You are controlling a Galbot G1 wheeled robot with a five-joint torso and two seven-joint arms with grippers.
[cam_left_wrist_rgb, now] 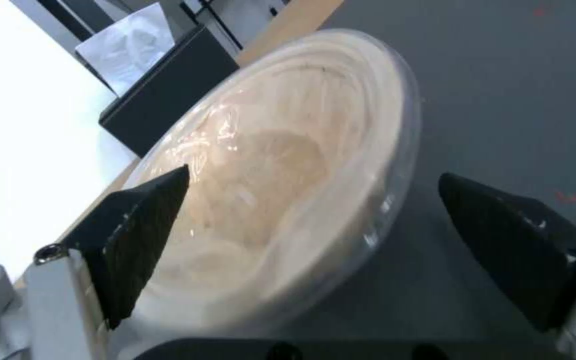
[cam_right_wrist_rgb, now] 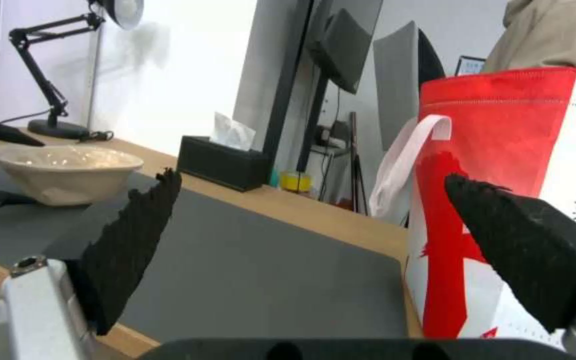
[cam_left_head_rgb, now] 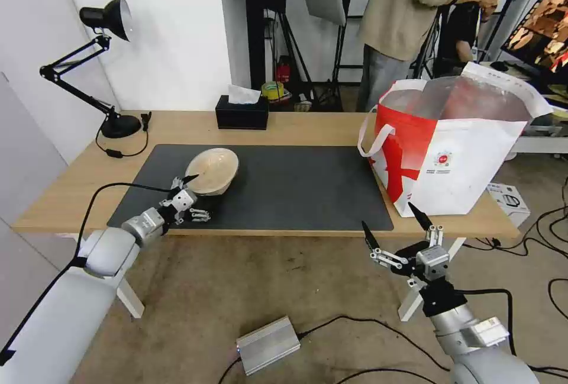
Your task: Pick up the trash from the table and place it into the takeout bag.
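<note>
Shallow beige bowl [cam_left_head_rgb: 212, 171]: 1 item, tilted on the dark mat, well left of the takeout bag [cam_left_head_rgb: 449, 147]. Judged light, thin-walled and flexible, glossy inside so likely slippery; best taken at the rim. Left gripper [cam_left_head_rgb: 192, 197] spread, fingers straddling the bowl's near rim. Right gripper [cam_left_head_rgb: 397, 230] spread, off the bench [cam_left_head_rgb: 307, 126] edge below the bag

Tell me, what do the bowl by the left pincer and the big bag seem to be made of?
The beige bowl looks like pressed pulp or paper, matte outside, with a glossy clear film or lid catching glints inside; hard to say which. The takeout bag looks like soft non-woven fabric, red and white, with a shiny silver foil lining and stitched seams.
</note>
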